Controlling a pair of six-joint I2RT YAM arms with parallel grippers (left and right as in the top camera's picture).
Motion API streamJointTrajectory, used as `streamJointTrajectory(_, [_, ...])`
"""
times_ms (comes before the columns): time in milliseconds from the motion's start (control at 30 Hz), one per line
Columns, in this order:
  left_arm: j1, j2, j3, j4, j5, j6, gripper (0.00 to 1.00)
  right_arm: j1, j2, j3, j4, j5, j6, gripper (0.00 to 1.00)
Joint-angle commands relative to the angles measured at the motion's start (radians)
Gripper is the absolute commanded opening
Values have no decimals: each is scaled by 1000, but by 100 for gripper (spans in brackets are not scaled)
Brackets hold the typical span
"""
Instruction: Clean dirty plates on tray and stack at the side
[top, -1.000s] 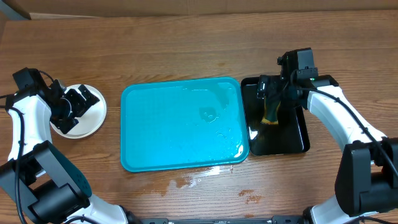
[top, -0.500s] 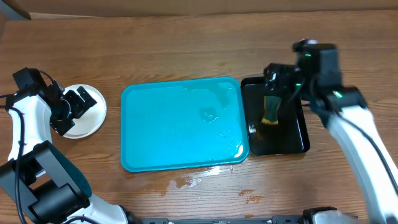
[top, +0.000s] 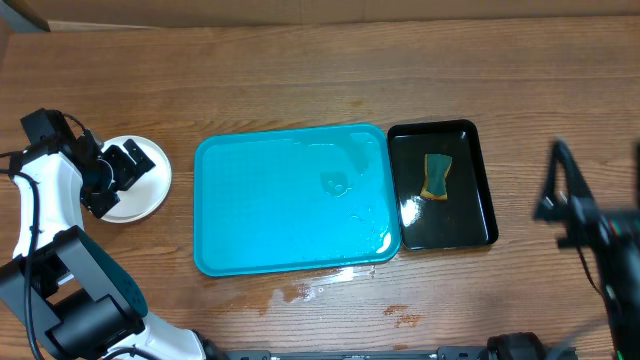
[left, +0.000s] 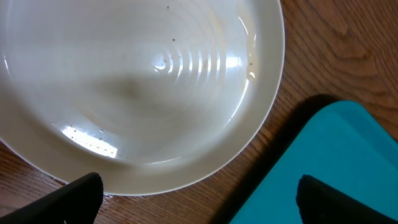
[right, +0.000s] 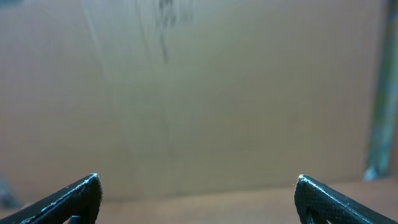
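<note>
— Turquoise tray (top: 280, 215) in the middle, glistening wet. Plates (top: 155, 195)?
— On the table (top: 300, 80) just left of it, pale one on top; maybe a stack, hard to count.
— Left gripper (top: 125, 168)?
— Spread wide above the plates, holding nothing.
— Right gripper (right: 198, 202)?
— Blurred at the right edge overhead; fingers (right: 78, 196) wide apart, empty.
— Sponge (top: 437, 176)?
— Lying in the black tray (top: 455, 225), just right of the turquoise one.

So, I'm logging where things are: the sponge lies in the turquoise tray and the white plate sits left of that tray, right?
Not quite: the sponge lies in the black tray, right of the turquoise tray, as the overhead view shows. The white plate does sit left of the turquoise tray.
</note>
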Motion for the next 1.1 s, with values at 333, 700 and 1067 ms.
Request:
streamJointTrajectory(333, [-2, 1, 23, -2, -5, 12, 100, -139, -320, -507, 350, -87, -47, 100])
streamJointTrajectory(700, [-2, 1, 23, -2, -5, 12, 100, -115, -532, -1024, 803, -89, 53, 100])
streamJointTrajectory(1067, [-2, 1, 23, -2, -5, 12, 100, -113, -532, -1162, 735, -89, 59, 100])
